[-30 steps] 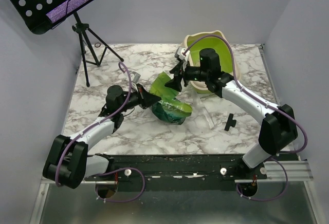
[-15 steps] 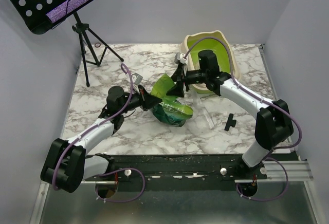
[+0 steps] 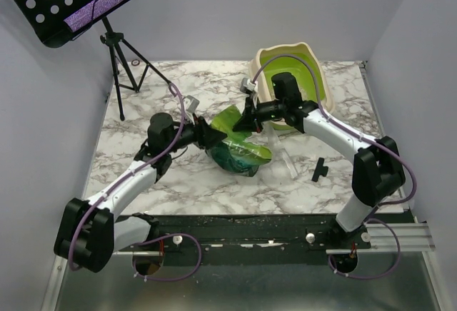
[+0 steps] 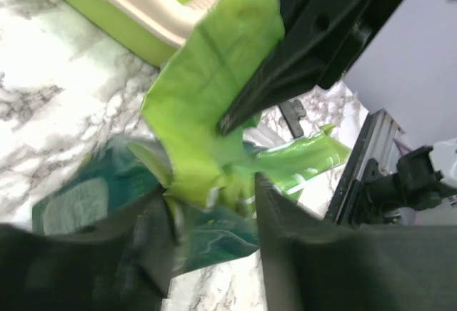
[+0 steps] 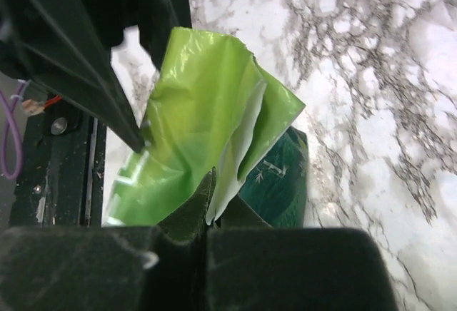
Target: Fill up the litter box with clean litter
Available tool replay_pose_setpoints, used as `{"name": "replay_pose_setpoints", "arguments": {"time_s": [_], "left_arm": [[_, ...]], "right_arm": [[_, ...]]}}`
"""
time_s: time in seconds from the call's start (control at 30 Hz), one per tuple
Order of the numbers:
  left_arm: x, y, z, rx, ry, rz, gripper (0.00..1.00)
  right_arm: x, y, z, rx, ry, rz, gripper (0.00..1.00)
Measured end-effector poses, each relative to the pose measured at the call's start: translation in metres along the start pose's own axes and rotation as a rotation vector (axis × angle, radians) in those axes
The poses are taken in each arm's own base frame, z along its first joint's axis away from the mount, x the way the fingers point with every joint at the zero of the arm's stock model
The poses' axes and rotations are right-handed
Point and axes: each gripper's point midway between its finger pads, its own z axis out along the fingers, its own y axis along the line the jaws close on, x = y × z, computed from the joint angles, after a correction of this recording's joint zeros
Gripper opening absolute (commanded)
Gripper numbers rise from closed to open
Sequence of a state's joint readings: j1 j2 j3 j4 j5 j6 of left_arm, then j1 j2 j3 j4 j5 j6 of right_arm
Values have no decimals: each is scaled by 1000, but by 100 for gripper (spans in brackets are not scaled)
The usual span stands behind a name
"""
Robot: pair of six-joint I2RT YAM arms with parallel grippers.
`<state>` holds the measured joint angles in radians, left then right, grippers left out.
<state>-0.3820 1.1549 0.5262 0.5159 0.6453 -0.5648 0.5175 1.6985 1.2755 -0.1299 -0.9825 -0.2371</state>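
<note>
Overhead view: the litter box (image 3: 303,72) sits at the upper right of the marble table (image 3: 178,182), beige rim up and lime green inside, with the right arm's wrist hanging over its near edge; whether there's any litter in it can't be seen from here. The green bag (image 3: 239,153) lies crumpled in the middle of the frame, just left of and below the box, with both arms reaching in at it from opposite sides.

The right gripper (image 3: 246,120) is clamped onto the bag's light green flap; in its own wrist view the two fingers are pressed flat together with the flap's edge caught between them, and the flap stands up from there. The left gripper (image 4: 211,190) has its jaws partly apart; the bag's scrunched neck sits in the gap between them, but honestly can't tell if they're pressing on it or just around it.

Other stuff: a black music stand (image 3: 78,4) in the upper left corner; a small black part (image 3: 319,170) lying on the table at lower right, well apart from the bag.
</note>
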Motion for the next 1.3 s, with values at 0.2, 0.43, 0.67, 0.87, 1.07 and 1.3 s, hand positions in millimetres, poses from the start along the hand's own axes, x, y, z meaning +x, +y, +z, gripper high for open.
{"name": "replay_pose_setpoints", "arguments": {"time_s": [0.2,0.43,0.67,0.87,1.07,1.3], "left_arm": [[-69,-16,1,-73,4,168,71],[-123,-62,-33,-65,-105,459,72],[-82,-48,-48,-77,-59,533,72],[-70,-40,-47,-100,-38,605,72],[-71,-51,-49,-65,-45,658,72],[-54,-69,-42,79,-5,650,72]], "right_arm": [[-26,1,-17,101,43,-44,0],[-75,29,-18,117,150,-211,0],[-74,57,-2,25,266,-327,1],[-66,77,6,-20,322,-400,0],[-54,97,1,-48,336,-437,0],[-50,111,-10,-57,331,-442,0]]}}
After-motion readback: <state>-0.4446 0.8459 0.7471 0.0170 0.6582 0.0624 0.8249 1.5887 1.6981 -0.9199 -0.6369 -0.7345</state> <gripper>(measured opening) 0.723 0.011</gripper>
